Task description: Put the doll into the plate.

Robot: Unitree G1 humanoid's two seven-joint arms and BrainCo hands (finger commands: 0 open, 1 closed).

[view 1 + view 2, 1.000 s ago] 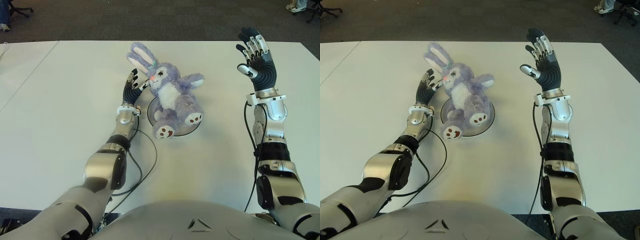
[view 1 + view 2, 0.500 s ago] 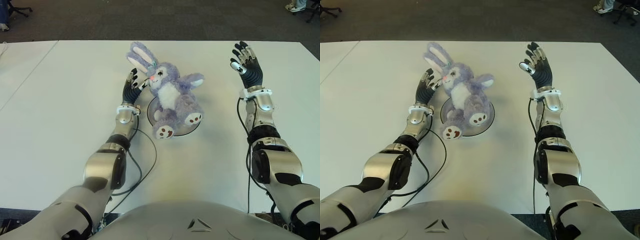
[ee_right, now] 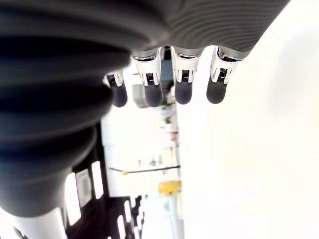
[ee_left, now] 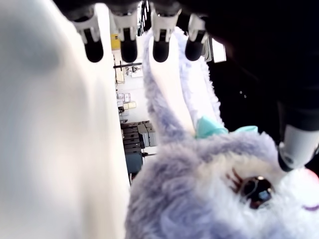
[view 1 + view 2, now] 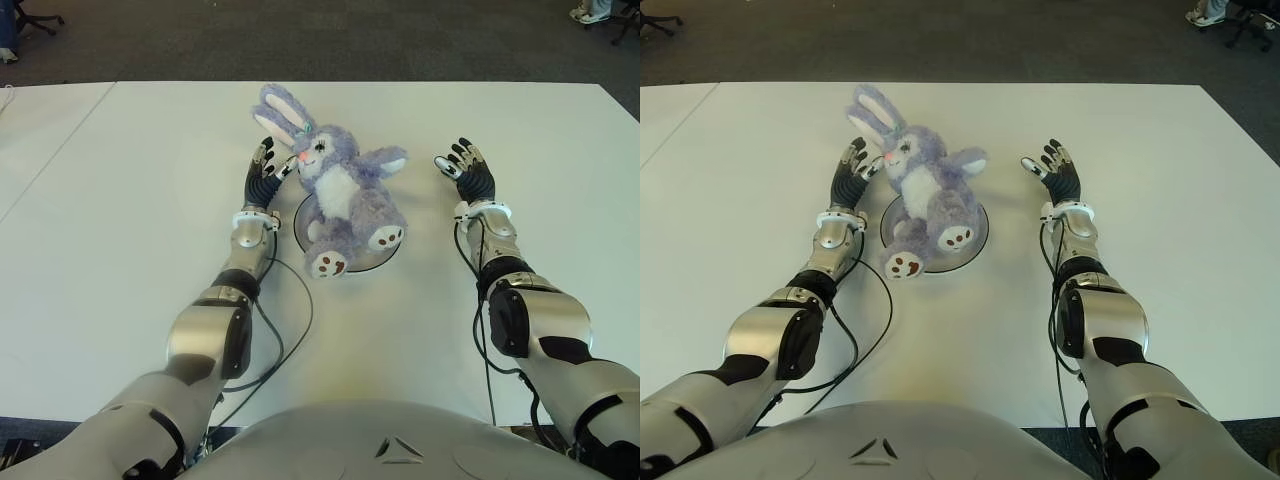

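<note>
The doll (image 5: 345, 200) sits on the plate (image 5: 391, 256). The left hand (image 5: 264, 176) – fingers spread, thumb at its face – should withdraw sideways; the right hand (image 5: 470, 174) is open, empty.

Right hand (image 5: 470, 172) lowered toward table (image 5: 120, 200), nearer doll (image 5: 340, 195).

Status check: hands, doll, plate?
Left hand open beside the doll's head, thumb at its face. Right hand open, empty, on the doll's right. Doll sits on the plate, nothing in the way.
</note>
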